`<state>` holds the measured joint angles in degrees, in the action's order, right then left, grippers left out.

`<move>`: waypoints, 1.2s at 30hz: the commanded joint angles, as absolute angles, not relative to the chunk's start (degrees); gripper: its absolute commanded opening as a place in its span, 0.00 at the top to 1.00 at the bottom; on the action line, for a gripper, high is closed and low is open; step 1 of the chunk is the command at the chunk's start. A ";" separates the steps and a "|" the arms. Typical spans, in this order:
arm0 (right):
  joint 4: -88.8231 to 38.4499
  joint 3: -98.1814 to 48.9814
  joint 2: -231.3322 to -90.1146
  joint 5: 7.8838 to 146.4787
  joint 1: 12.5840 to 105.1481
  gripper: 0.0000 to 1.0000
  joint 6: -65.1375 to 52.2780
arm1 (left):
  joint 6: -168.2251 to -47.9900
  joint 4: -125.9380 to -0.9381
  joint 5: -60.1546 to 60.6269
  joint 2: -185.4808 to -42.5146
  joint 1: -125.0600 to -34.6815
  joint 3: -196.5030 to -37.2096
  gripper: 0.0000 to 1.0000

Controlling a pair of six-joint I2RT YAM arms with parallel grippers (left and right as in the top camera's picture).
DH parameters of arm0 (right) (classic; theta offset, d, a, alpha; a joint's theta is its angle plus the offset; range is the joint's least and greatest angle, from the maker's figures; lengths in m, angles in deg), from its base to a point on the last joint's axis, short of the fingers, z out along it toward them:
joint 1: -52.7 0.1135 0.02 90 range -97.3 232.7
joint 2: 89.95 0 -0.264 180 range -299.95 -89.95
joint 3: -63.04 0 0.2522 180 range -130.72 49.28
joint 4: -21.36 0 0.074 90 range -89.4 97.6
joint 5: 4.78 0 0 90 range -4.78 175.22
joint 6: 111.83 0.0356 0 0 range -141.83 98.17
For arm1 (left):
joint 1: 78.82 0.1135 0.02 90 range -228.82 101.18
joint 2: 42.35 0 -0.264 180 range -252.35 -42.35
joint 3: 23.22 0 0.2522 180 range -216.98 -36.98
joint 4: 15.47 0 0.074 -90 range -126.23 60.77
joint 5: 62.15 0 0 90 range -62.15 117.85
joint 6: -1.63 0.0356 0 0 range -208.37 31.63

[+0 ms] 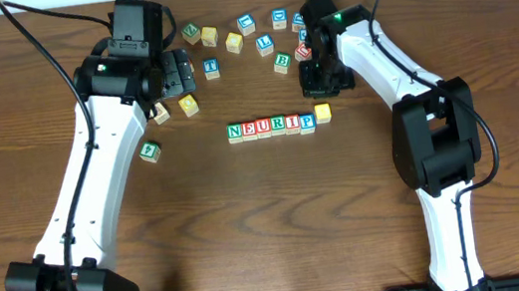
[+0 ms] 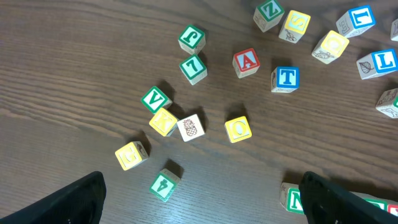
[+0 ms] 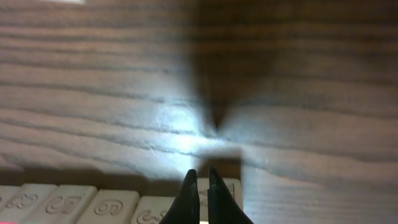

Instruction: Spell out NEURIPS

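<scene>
Six cubes sit in a row [image 1: 271, 126] in the middle of the table [image 1: 269, 215]. They touch side by side and read N, E, U, R, I, P. A yellow cube [image 1: 322, 112] sits just beside the P, a bit higher in the frame than the row. Its letter is too small to read.

The right hand [image 1: 320, 89] is just above the yellow cube in the frame. In the right wrist view the right hand [image 3: 200, 186] is pinched nearly closed and holds nothing, and the pale row [image 3: 68, 205] lies along the bottom edge.

The left hand [image 1: 180, 75] is in the upper left, over loose cubes [image 1: 189, 104]. In the left wrist view the left hand [image 2: 202, 180] is spread wide and holds nothing. The green N [image 2: 292, 198] shows at the bottom right, and more loose cubes [image 2: 245, 62] are scattered above.
</scene>
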<state>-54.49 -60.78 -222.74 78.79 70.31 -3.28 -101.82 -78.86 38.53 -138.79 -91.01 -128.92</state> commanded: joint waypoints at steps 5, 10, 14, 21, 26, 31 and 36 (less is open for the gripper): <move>-56.54 -60.50 -223.79 79.27 70.79 0.99 -1.64 | -101.50 -78.90 39.05 -138.58 -90.72 -129.07 0.02; -57.59 -60.50 -223.79 79.25 70.79 0.99 -1.47 | -101.50 -78.90 39.05 -138.58 -90.72 -129.07 0.02; -58.27 -60.50 -223.79 79.25 70.81 0.99 -1.47 | -101.50 -78.90 39.05 -138.58 -90.72 -129.07 0.02; -59.29 -60.50 -223.79 79.25 70.81 0.99 -1.47 | -101.50 -78.90 39.05 -138.58 -90.72 -129.07 0.02; -59.73 -60.50 -223.79 78.57 70.92 0.99 -1.49 | -101.50 -78.90 39.05 -138.58 -90.72 -129.07 0.02; -59.67 -60.50 -223.79 75.79 70.94 0.99 -1.47 | -101.50 -78.90 39.05 -138.58 -90.72 -129.07 0.02; -59.34 -60.59 -223.73 75.86 71.07 0.99 -1.47 | -101.50 -78.90 39.05 -138.58 -90.72 -129.07 0.02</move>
